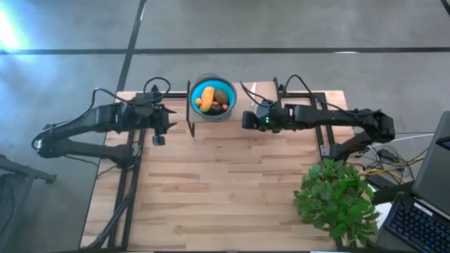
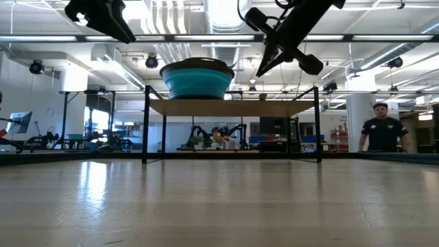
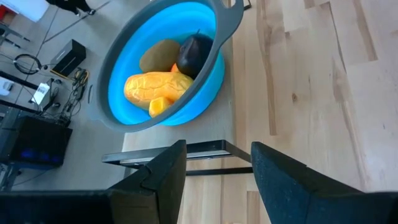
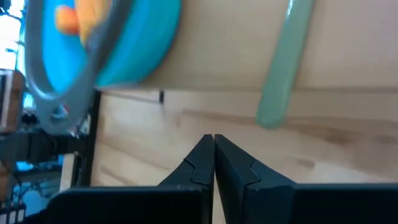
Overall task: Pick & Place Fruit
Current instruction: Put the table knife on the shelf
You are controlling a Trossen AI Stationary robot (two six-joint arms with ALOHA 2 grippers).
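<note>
The blue bowl (image 1: 213, 102) sits on a raised shelf (image 2: 233, 106) between both arms, so they hover high. The left gripper (image 1: 159, 132) waits beside it, fingers apart, empty. The right gripper (image 1: 246, 119) is pinched together on nothing. All the fruit (image 3: 163, 73) lies in the bowl, seemingly delivered.

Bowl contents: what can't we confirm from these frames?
- Low view: fruit hidden by the bowl wall.
- High view: small red-orange pieces too small to count.
- Left wrist view: the yellow-orange fruit and dark fruit hide what lies beneath.
- Right wrist view: bowl cut off by the edge, blurred; green utensil only partly shown.
</note>
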